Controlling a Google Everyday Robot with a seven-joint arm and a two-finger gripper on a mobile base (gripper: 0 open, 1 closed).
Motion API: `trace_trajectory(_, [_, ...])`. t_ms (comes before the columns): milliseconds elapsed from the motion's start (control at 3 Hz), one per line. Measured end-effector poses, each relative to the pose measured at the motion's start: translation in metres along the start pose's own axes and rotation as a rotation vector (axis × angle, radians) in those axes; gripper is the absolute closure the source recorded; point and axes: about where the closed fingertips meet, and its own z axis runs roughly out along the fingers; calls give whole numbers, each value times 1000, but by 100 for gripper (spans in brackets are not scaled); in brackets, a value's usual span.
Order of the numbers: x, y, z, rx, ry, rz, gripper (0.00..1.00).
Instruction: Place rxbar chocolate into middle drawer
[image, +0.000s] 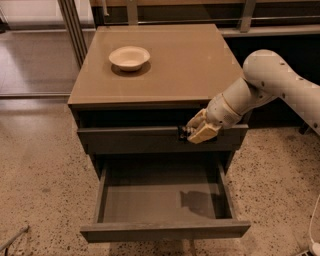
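My gripper (196, 133) hangs in front of the closed upper drawer front (130, 140), right of its middle. It is shut on the rxbar chocolate (183, 132), a small black bar that sticks out to the left of the pale fingers (205, 133). The middle drawer (150, 200) stands pulled open below, its grey inner box bare. The bar is above the drawer's rear right part. My white arm (265, 85) reaches in from the right.
A white bowl (129, 56) sits on the tan cabinet top (190, 60), at the back left. The open drawer's front (165, 231) juts out over the speckled floor (40, 175). Metal posts (74, 27) stand behind on the left.
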Motion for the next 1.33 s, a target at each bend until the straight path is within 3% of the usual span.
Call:
trace_trajectory(333, [0, 0, 1, 0, 0, 1, 100])
trace_trajectory(667, [18, -1, 17, 24, 3, -24, 100])
trace_trajectory(1333, [81, 5, 90, 40, -115, -82, 100])
